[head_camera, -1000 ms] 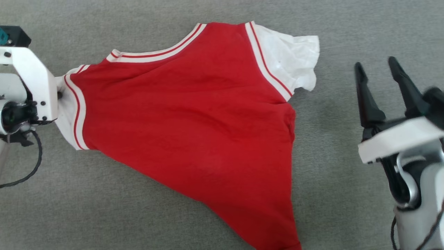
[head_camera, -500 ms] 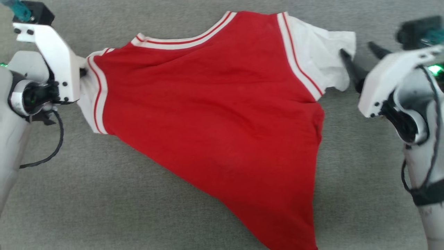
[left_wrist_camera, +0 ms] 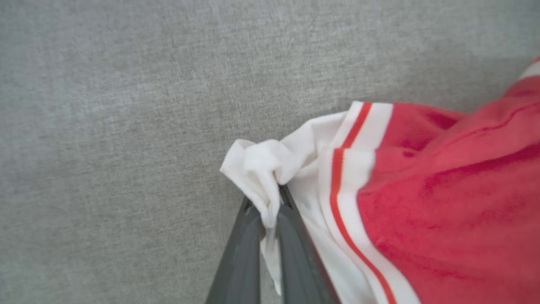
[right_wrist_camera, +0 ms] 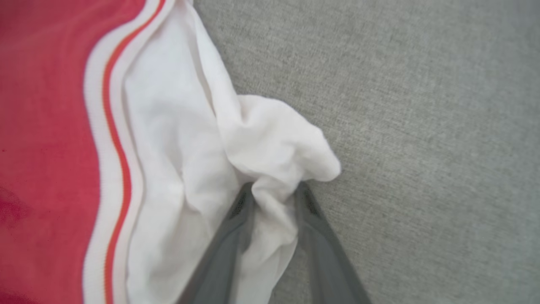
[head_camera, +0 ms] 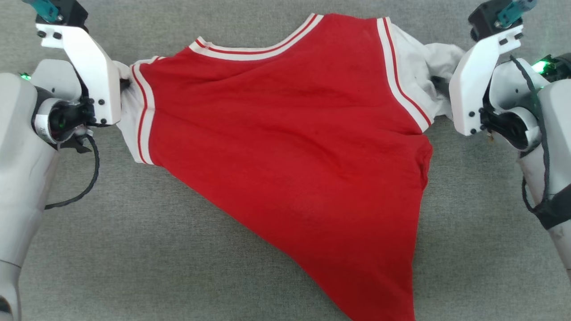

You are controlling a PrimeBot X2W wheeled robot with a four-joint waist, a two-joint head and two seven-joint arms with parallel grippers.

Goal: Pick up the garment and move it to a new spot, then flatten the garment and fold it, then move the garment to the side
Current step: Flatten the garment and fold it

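The garment [head_camera: 290, 133], a red jersey with white sleeves and striped trim, lies stretched between my two arms on the grey cloth surface, its hem running down to the view's bottom edge. My left gripper [head_camera: 125, 83] is shut on the bunched left sleeve [left_wrist_camera: 257, 169], with white cloth squeezed between the two fingers [left_wrist_camera: 274, 202]. My right gripper [head_camera: 439, 84] is at the right sleeve [head_camera: 439, 55]. Its fingers straddle a gathered fold of that sleeve [right_wrist_camera: 274, 139] and stand partly apart with cloth filling the gap [right_wrist_camera: 274, 192]. The number print is hidden.
A grey woven surface [head_camera: 134, 249] spreads all around the garment. Both pale forearms [head_camera: 18, 147] [head_camera: 553, 147] stand at the head view's side edges, each with a dark cable hanging from the wrist.
The head view has shifted. My right gripper has gone from the lower right up to the right sleeve, and its fingers have come in around the cloth. My left gripper keeps its hold.
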